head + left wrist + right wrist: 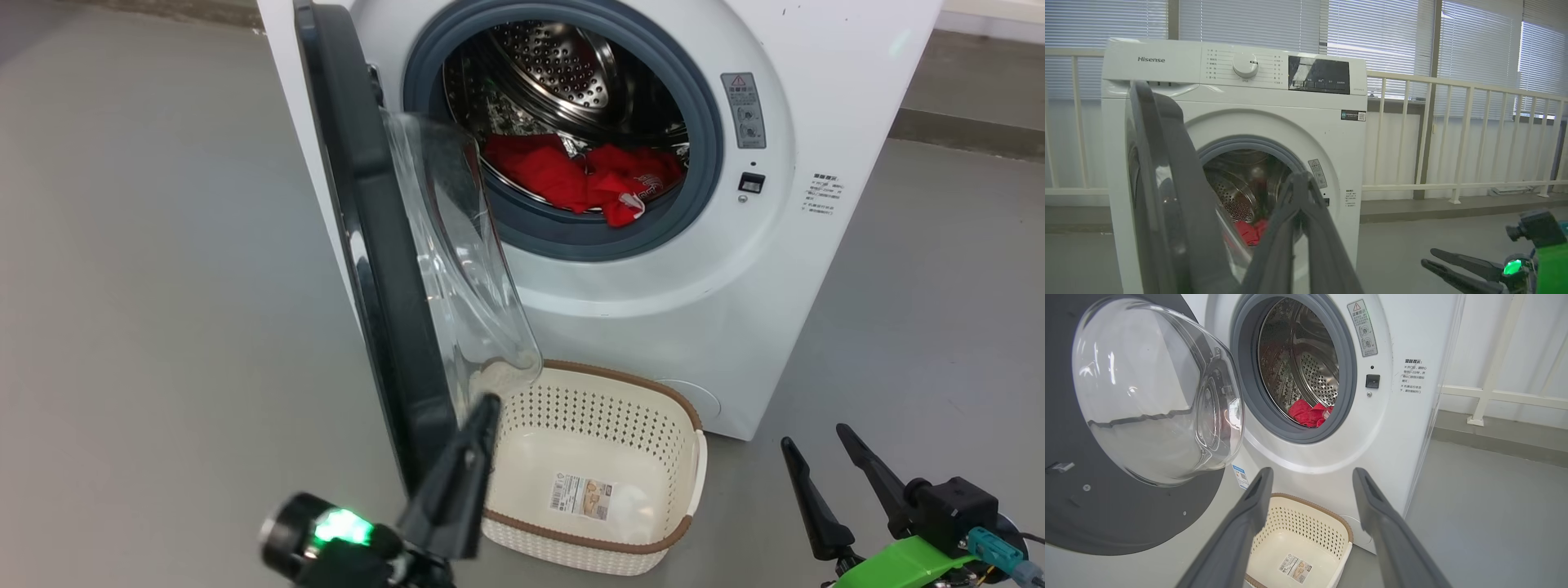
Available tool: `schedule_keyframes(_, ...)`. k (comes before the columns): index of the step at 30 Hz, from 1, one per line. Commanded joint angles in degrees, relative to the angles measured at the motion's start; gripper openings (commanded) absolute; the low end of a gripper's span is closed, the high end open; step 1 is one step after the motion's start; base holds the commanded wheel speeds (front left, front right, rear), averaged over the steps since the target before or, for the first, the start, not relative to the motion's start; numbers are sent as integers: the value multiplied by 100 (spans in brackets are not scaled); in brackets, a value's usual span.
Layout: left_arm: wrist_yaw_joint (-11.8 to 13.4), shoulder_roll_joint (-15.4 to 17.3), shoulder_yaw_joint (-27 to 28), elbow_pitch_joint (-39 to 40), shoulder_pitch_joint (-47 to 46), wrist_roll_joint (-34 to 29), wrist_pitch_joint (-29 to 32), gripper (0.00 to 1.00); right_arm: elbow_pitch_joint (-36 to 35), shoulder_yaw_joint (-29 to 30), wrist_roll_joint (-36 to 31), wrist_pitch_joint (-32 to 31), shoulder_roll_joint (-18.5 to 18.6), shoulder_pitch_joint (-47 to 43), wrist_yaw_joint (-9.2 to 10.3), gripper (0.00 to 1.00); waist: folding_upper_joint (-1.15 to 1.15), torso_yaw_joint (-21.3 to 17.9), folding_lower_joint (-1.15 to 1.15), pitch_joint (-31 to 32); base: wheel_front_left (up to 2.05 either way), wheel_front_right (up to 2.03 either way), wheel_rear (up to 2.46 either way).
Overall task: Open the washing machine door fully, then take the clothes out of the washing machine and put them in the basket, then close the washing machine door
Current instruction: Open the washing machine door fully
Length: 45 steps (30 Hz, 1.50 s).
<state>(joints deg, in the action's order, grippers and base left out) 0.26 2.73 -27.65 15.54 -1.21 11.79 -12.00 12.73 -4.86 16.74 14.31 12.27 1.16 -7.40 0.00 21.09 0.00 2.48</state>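
On my head view the washing machine [653, 327] fills the upper middle of the frame. The washing machine door [367, 245] stands swung out, edge-on at centre left. The clothes [588, 175] lie red in the bottom of the drum, upper centre. The basket [686, 482] sits on the floor at lower centre, against the machine's front, holding nothing but its label. My left gripper [488, 400], lower left, is clenched with nothing between its fingers, tip just beside the door's lower rim; I cannot tell if it touches. My right gripper [813, 434], lower right, is spread and holds nothing.

On my left wrist view the pinched fingers rise at bottom centre, the door at the left, and the clothes show just left of the fingers.

On my right wrist view the parted fingers frame the basket at bottom centre, with the clothes above at centre.
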Motion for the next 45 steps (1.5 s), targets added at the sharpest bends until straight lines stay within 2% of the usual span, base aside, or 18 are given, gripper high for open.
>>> schedule_keyframes(1,2,15,79,18,-89,54,62,0,-162,-126,-27,69,77,135,-9,100,0,0,0,-3,0,0,0)
schedule_keyframes(8,31,15,-418,-962,-145,770,127,0,-182,-149,-32,69,78,195,-9,100,0,-22,0,-18,0,0,0)
schedule_keyframes(21,209,15,-519,-2281,-524,1346,-73,0,-209,-150,-47,69,68,193,-9,100,0,-4,0,-40,0,0,0)
schedule_keyframes(35,274,15,-415,-2864,-770,1634,-234,0,-223,-186,-83,69,-1,214,-9,100,0,41,0,-36,0,0,0)
schedule_keyframes(45,388,93,-208,-2810,-725,1614,-277,0,-285,-267,-108,69,-89,240,-9,100,0,120,0,-51,0,0,0)
